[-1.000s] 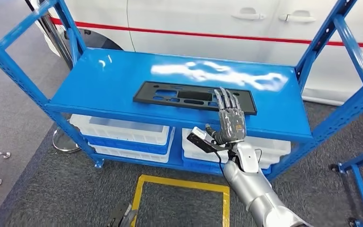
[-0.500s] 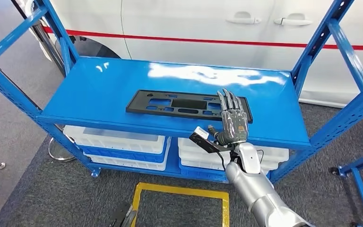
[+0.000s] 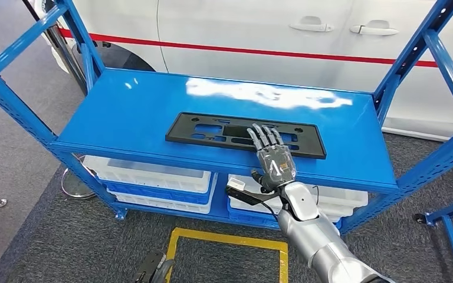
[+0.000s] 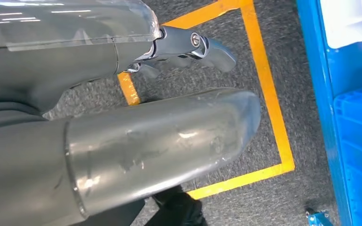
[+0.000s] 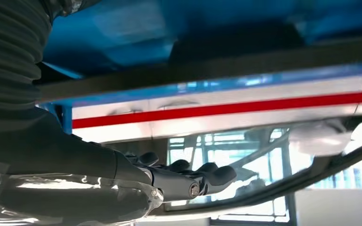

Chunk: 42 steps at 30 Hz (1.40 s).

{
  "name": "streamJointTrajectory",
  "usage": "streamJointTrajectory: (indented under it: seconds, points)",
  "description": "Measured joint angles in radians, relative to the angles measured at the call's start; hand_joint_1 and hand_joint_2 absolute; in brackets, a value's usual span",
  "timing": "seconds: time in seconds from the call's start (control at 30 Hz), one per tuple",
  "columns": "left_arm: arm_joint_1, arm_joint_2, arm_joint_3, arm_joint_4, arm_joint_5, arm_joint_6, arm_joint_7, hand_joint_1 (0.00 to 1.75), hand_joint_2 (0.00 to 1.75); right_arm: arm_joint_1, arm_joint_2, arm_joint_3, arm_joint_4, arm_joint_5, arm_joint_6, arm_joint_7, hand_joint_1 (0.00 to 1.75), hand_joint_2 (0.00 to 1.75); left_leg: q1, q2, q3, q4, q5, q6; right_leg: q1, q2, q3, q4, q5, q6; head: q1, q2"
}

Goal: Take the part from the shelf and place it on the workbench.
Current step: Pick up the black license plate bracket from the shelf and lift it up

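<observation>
The right robot hand (image 3: 273, 154) covers part of the flat black plastic panel with cut-outs (image 3: 224, 131), and whether its fingers touch the panel can't be told. The white storage bins (image 3: 153, 172) sit half hidden beneath the blue metal shelf (image 3: 124, 106). The left robot hand (image 4: 188, 47) is partly cut off by the bottom edge of the head view.

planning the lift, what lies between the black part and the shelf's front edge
In the head view, bare blue shelf top and the right hand, its fingers reaching over the black part.

No readable text, labels, brands or numbers on any surface in view.
</observation>
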State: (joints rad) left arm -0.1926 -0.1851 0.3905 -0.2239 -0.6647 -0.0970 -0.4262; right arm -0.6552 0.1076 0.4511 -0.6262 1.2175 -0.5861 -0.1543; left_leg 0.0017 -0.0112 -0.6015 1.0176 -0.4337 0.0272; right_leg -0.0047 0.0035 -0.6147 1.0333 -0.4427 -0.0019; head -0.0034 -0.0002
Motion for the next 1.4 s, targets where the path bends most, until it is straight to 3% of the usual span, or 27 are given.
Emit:
streamJointTrajectory:
  seconds: [0.13,0.17,0.23,0.3,0.33,0.37,0.4,0.47,0.5,0.63,0.7,0.77,0.8,0.83,0.87,0.93,1.0,1.07,1.13,1.2,1.27,1.3,1.33,1.37,1.4]
  points:
    - [-0.002,0.0,0.0,0.0,-0.003,-0.006,-0.008,0.0,0.0,-0.008,0.015,0.036,0.022,0.003,0.0,0.008,0.0,1.75,0.001,0.002,-0.004,0.017,-0.017,-0.022,-0.005,0.0,0.011,-0.015,0.002,-0.017,0.0,0.0]
    - [-0.003,0.0,0.0,0.0,-0.003,-0.006,-0.009,0.0,0.0,-0.011,0.02,0.043,0.026,0.002,-0.001,0.009,0.0,1.75,0.002,0.003,-0.019,0.053,-0.038,-0.028,-0.009,0.0,0.016,-0.019,0.002,-0.022,-0.001,0.0]
    - [-0.003,0.0,0.0,0.0,-0.004,-0.005,-0.009,0.0,0.0,-0.015,0.027,0.055,0.033,0.0,-0.002,0.01,0.0,1.75,0.007,0.005,-0.083,0.179,-0.096,-0.037,-0.009,-0.002,0.021,-0.02,-0.002,-0.028,-0.002,0.0]
    - [0.0,0.001,0.0,0.0,-0.004,-0.005,-0.009,0.0,0.0,-0.015,0.029,0.063,0.041,-0.004,-0.002,0.011,0.0,1.75,0.01,0.005,-0.139,0.276,-0.118,-0.042,-0.008,-0.003,0.025,-0.017,-0.009,-0.028,-0.002,0.0]
    - [0.002,0.001,0.0,0.0,-0.004,-0.005,-0.009,0.0,0.0,-0.015,0.029,0.067,0.044,-0.007,-0.002,0.012,0.0,1.75,0.011,0.005,-0.142,0.272,-0.099,-0.043,-0.008,-0.003,0.028,-0.015,-0.013,-0.027,-0.002,0.0]
    - [0.004,0.002,0.0,0.0,-0.004,-0.005,-0.009,0.0,0.0,-0.015,0.029,0.069,0.046,-0.013,-0.002,0.013,0.0,1.75,0.011,0.006,-0.124,0.227,-0.064,-0.042,-0.009,-0.003,0.034,-0.014,-0.018,-0.025,-0.002,0.0]
    - [0.005,0.002,0.0,0.0,-0.003,-0.005,-0.009,0.0,0.0,-0.015,0.029,0.07,0.047,-0.024,-0.003,0.013,0.0,1.75,0.011,0.006,-0.091,0.155,-0.024,-0.039,-0.009,-0.003,0.041,-0.012,-0.024,-0.022,-0.002,0.0]
    - [0.005,0.003,0.0,0.0,-0.002,-0.005,-0.01,0.0,0.0,-0.018,0.031,0.069,0.048,-0.069,-0.004,0.008,0.0,1.75,0.007,0.007,-0.031,0.036,0.017,-0.031,-0.006,-0.003,0.05,-0.012,-0.034,-0.014,-0.002,0.0]
    - [0.006,0.003,0.0,0.0,-0.001,-0.004,-0.01,0.0,0.0,-0.019,0.033,0.065,0.048,-0.102,-0.006,0.003,0.0,1.75,0.005,0.007,-0.017,0.007,0.019,-0.026,-0.004,-0.002,0.052,-0.013,-0.036,-0.009,-0.002,0.0]
    - [0.014,0.004,0.0,0.0,-0.001,-0.004,-0.015,0.0,0.0,-0.023,0.039,0.045,0.044,-0.175,-0.013,-0.01,0.0,1.75,0.006,0.005,0.003,-0.013,0.009,-0.001,-0.004,-0.002,0.052,0.008,-0.04,0.012,-0.001,0.0]
    - [0.013,0.004,0.001,0.0,-0.001,-0.004,-0.016,0.0,0.0,-0.027,0.039,0.039,0.043,-0.179,-0.014,-0.009,0.0,1.75,0.008,0.005,0.015,-0.018,0.005,0.01,-0.006,-0.002,0.01,0.089,-0.079,0.018,0.0,0.0]
    - [0.013,0.004,0.001,0.0,-0.001,-0.004,-0.017,0.0,0.0,-0.026,0.038,0.036,0.042,-0.179,-0.014,-0.009,0.0,1.75,0.006,0.005,0.022,-0.017,-0.002,0.016,-0.007,-0.003,-0.069,0.217,-0.13,0.021,0.0,0.0]
    - [0.014,0.004,0.001,0.0,0.0,-0.004,-0.016,0.0,0.0,-0.023,0.038,0.036,0.043,-0.178,-0.014,-0.008,0.0,1.75,0.005,0.005,0.026,-0.016,-0.006,0.018,-0.007,-0.003,-0.102,0.259,-0.138,0.022,0.0,0.0]
    - [0.016,0.004,0.001,0.0,0.0,-0.002,-0.014,0.0,0.0,-0.021,0.037,0.035,0.043,-0.176,-0.015,-0.007,0.0,1.75,0.004,0.004,0.032,-0.014,-0.011,0.018,-0.007,-0.003,-0.12,0.266,-0.125,0.021,0.0,0.0]
    - [0.016,0.004,0.002,0.0,0.0,0.001,-0.011,0.0,0.0,-0.019,0.037,0.035,0.043,-0.173,-0.017,-0.006,0.0,1.75,0.003,0.003,0.04,-0.013,-0.017,0.017,-0.007,-0.003,-0.118,0.235,-0.089,0.019,0.0,0.0]
    - [0.016,0.002,0.002,0.0,0.0,0.009,-0.004,0.0,0.0,-0.019,0.036,0.035,0.044,-0.166,-0.021,-0.003,0.0,1.75,0.001,0.002,0.057,-0.012,-0.031,0.014,-0.004,-0.003,-0.075,0.103,0.005,0.009,-0.001,0.0]
    - [0.013,0.0,0.002,0.0,0.0,0.014,-0.002,0.0,0.0,-0.02,0.036,0.035,0.045,-0.159,-0.026,-0.001,0.0,1.75,0.0,0.002,0.061,-0.011,-0.042,0.006,0.003,-0.003,-0.048,0.009,0.041,-0.003,0.0,0.0]
    - [0.011,0.0,0.002,0.0,0.001,0.015,-0.003,0.0,0.0,-0.018,0.035,0.035,0.046,-0.156,-0.028,-0.001,0.88,1.75,-0.001,0.003,0.062,-0.006,-0.046,-0.006,0.007,-0.001,-0.046,-0.009,0.037,-0.011,-0.001,0.0]
    - [0.011,0.0,0.002,0.0,0.0,0.016,-0.007,0.0,0.0,-0.018,0.035,0.035,0.046,-0.154,-0.028,-0.001,1.75,1.75,0.0,0.004,0.063,0.008,-0.059,-0.018,0.002,0.0,-0.033,-0.015,0.041,-0.021,-0.001,0.0]
    - [0.007,0.0,0.002,0.0,-0.001,0.02,-0.009,0.0,0.0,-0.021,0.036,0.035,0.046,-0.153,-0.027,-0.004,1.75,1.75,0.004,0.006,0.032,0.079,-0.099,-0.029,-0.003,-0.001,-0.019,-0.021,0.039,-0.03,-0.002,0.0]
    - [0.004,0.0,0.002,0.0,-0.002,0.022,-0.014,0.0,0.0,-0.021,0.037,0.035,0.046,-0.155,-0.026,-0.008,1.75,1.75,0.008,0.006,-0.038,0.207,-0.155,-0.04,-0.002,-0.002,-0.014,-0.02,0.034,-0.035,-0.002,0.0]
    - [0.004,0.0,0.002,0.0,-0.002,0.023,-0.017,0.0,0.0,-0.02,0.037,0.035,0.047,-0.157,-0.026,-0.01,1.75,1.75,0.01,0.006,-0.07,0.255,-0.169,-0.044,-0.002,-0.002,-0.013,-0.019,0.031,-0.035,-0.002,0.0]
    - [0.004,0.0,0.002,0.0,-0.003,0.023,-0.02,0.0,0.0,-0.019,0.037,0.035,0.047,-0.159,-0.027,-0.011,1.75,1.75,0.011,0.006,-0.089,0.273,-0.165,-0.047,-0.002,-0.001,-0.013,-0.017,0.029,-0.035,-0.002,0.0]
    - [0.004,0.0,0.002,0.0,-0.003,0.023,-0.023,0.0,0.0,-0.018,0.037,0.035,0.047,-0.161,-0.027,-0.013,1.75,1.75,0.012,0.006,-0.087,0.251,-0.139,-0.047,-0.002,0.0,-0.011,-0.014,0.025,-0.034,-0.002,0.0]
    - [0.003,0.001,0.002,0.0,-0.003,0.023,-0.025,0.0,0.0,-0.018,0.037,0.035,0.048,-0.162,-0.028,-0.015,1.75,1.75,0.012,0.006,-0.068,0.193,-0.096,-0.045,-0.002,0.0,-0.008,-0.012,0.022,-0.032,-0.002,0.0]
